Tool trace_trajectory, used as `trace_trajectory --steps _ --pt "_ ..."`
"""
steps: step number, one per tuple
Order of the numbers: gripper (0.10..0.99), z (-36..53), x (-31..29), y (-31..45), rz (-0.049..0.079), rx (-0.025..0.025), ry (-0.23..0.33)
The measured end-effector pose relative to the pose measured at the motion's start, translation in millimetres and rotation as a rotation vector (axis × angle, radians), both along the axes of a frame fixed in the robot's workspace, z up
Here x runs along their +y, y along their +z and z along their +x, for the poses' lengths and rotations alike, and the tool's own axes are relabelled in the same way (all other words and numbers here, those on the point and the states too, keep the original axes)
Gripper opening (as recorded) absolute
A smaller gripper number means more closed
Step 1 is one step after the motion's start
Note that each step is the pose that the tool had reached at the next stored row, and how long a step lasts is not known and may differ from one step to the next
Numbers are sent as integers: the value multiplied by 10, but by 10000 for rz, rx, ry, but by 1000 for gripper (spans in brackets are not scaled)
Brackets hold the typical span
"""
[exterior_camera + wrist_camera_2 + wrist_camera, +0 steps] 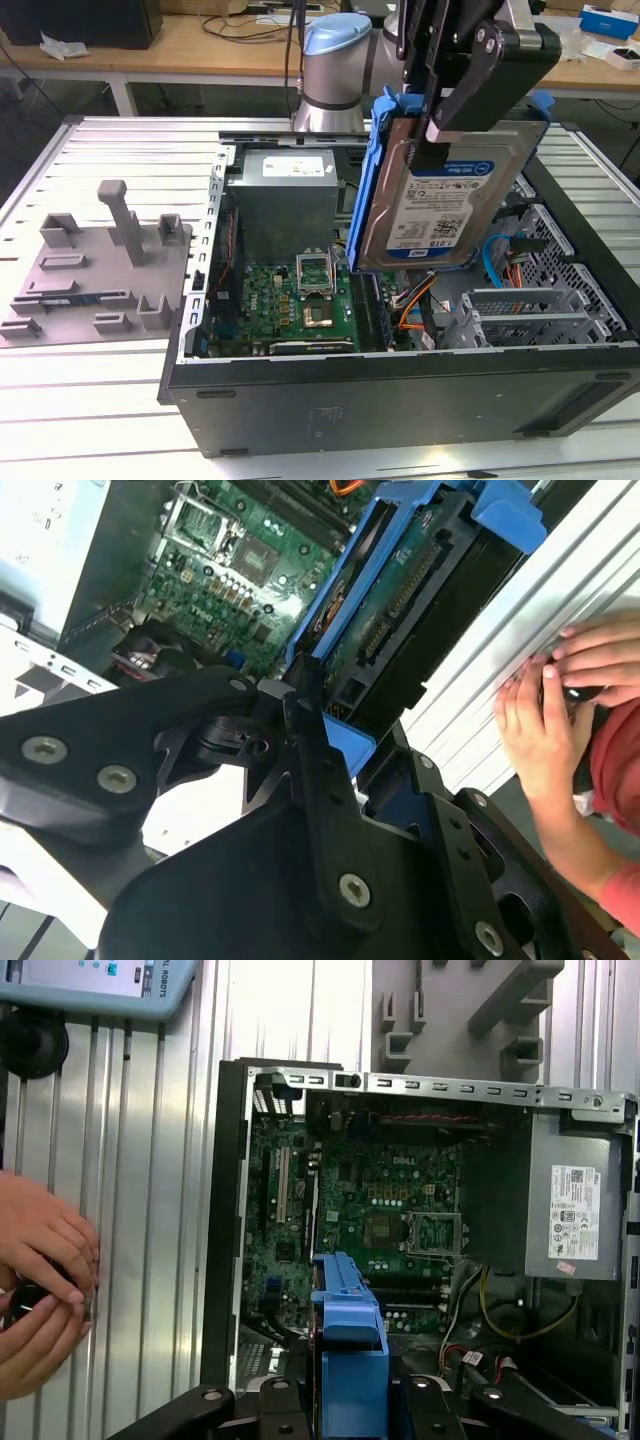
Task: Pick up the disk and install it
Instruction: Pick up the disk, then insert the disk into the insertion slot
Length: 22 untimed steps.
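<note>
Disk (440,215) hung in the air over the open computer case (400,400), standing on edge with its labelled face turned towards the exterior camera and its blue carrier bracket (368,190) framing it. The gripper (440,135) pinched the disk at its upper edge, one black finger lying over the top of the label. Below it, inside the case, lay the green motherboard (290,300), with the grey power supply (285,200) behind it and the grey metal drive cage (520,310) towards the exterior view's right, orange and blue cables near it. The disk touched none of these.

In the second wrist view the disk's connector edge (400,590) showed past the gripper's black linkage. In the first wrist view the blue bracket (350,1330) hung above the motherboard.

A grey moulded fixture (100,260) rested on the slatted desk (100,420), at the exterior view's left of the case. A person's hands (40,1270) were cupped together at the desk beside the case, well apart from the disk.
</note>
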<state>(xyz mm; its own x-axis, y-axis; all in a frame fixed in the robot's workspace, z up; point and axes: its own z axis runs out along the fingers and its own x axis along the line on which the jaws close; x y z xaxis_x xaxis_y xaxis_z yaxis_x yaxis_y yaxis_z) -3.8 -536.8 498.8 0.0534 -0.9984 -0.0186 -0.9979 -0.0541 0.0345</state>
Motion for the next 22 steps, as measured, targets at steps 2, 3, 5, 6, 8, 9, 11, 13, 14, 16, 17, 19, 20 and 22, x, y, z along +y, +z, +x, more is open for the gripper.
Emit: trace_trajectory --steps 2,3,5,6,8,9,11,13,14,16,17,19,20,22 --pt "369 0 -1 1 -2 0 -2" --pt "369 1 -1 0 -1 0 -2" --pt "369 3 -1 0 -1 1 -1" --pt "369 4 -1 0 -1 0 -1" --pt "369 5 -1 0 -1 0 -1" --pt "369 5 -1 0 -1 0 0" --pt "369 6 -1 0 -1 0 -1" --pt "369 7 -1 0 -1 0 0" --pt "369 8 -1 0 -1 0 -1" --pt "369 11 -1 0 -1 0 -1" --pt "369 11 -1 -1 -1 0 -1" --pt "369 12 -1 -1 -1 0 -1" --pt "369 12 -1 -1 -1 0 -1" --pt "369 13 -1 -1 -1 0 -1"
